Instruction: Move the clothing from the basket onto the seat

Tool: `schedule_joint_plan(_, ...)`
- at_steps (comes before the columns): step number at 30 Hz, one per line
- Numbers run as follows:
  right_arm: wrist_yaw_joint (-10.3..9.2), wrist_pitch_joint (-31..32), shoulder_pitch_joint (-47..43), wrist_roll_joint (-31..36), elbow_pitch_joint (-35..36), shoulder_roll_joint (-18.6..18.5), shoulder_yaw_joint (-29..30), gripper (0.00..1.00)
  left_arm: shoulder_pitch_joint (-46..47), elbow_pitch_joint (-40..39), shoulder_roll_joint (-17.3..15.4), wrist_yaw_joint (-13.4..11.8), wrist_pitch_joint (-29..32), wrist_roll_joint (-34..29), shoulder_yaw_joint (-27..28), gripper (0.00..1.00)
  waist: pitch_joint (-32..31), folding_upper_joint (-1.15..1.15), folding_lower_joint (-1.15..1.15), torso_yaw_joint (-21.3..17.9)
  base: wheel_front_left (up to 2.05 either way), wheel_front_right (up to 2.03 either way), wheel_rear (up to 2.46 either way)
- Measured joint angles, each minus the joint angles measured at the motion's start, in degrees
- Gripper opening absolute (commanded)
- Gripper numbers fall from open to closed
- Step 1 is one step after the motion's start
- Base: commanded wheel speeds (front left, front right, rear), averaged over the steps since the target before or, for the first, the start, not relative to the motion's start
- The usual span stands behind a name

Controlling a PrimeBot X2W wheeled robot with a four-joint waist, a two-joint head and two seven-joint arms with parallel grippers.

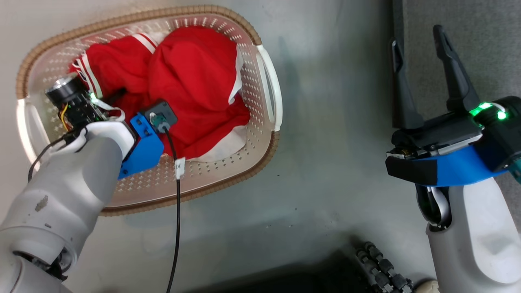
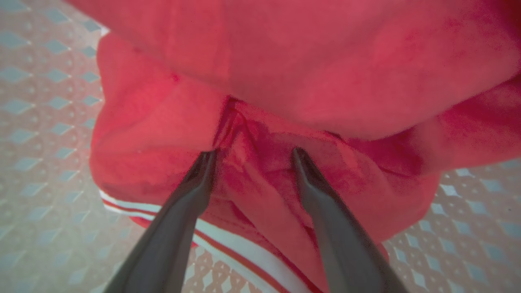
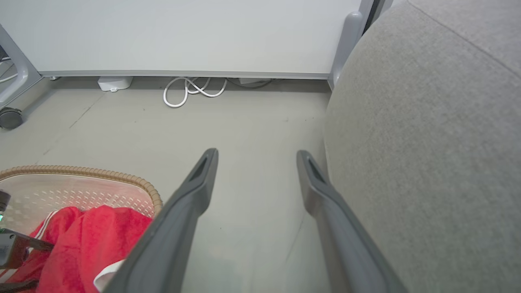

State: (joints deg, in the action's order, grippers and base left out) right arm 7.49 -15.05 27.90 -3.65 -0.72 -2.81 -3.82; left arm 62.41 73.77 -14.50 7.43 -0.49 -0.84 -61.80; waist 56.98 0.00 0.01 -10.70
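Note:
The cream perforated basket [image 1: 134, 16] with its brown rim stands on the floor at the upper left. Bright red clothing [image 1: 191, 77] with white stripe trim is heaped inside it. My left arm's wrist [image 1: 101, 134] reaches down into the basket. In the left wrist view the left gripper [image 2: 252, 156] is open, its fingertips [image 2: 205, 162] pressing into a fold of the red clothing [image 2: 285, 73]. My right gripper [image 1: 417, 36] hangs open and empty beside the light grey seat [image 1: 480, 40]. The right wrist view shows the right gripper [image 3: 256, 156], the seat [image 3: 427, 142], the basket [image 3: 101, 175] and the clothing [image 3: 81, 240].
Grey floor [image 1: 333, 162] separates basket and seat. A white cable coil [image 3: 191, 89], a small white box [image 3: 115, 82] and a caster wheel [image 3: 9, 118] lie along the pale wall. My base's black wheels [image 1: 382, 268] show at the bottom; a black cable [image 1: 177, 228] hangs from the left wrist.

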Motion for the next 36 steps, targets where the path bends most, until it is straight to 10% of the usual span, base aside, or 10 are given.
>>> schedule_joint_plan(8, 0.00, 0.00, 0.00, 0.01, 2.56, 0.00, 0.04, 1.00, 1.99, 0.01, -0.01, 0.00, 4.04, 0.92, -1.65, 1.00, 3.16, 0.00, 0.00, -0.81, 0.00, 0.00, 0.00)
schedule_joint_plan(9, 0.00, 0.00, 0.00, 0.01, 2.70, 0.00, 0.11, 1.00, 2.03, 0.00, 0.00, 0.00, 4.56, 1.02, -1.76, 0.14, 3.29, 0.00, 0.00, -0.85, 0.00, 0.00, 0.00)
schedule_joint_plan(10, 0.00, 0.00, 0.00, 0.02, 2.80, 0.00, 0.14, 1.00, 2.04, 0.01, 0.10, 0.00, 4.99, 1.30, -1.86, 0.00, 3.32, 0.00, 0.00, -0.87, 0.00, 0.00, 0.00)
schedule_joint_plan(24, 0.00, 0.00, -0.03, 1.05, 2.45, 0.00, 1.05, 1.00, 0.98, 0.10, 5.12, -1.37, 4.17, 4.98, -0.85, 0.00, -0.34, 0.00, -0.01, 0.45, 0.00, 0.00, 0.00)
schedule_joint_plan(36, 0.00, -0.01, -0.99, 2.76, 0.89, 0.03, 1.58, 1.00, -1.95, -0.32, 5.83, -1.85, -8.47, 9.64, 1.80, 0.00, -8.76, 0.00, -0.01, 4.31, 0.00, 0.00, 0.00)
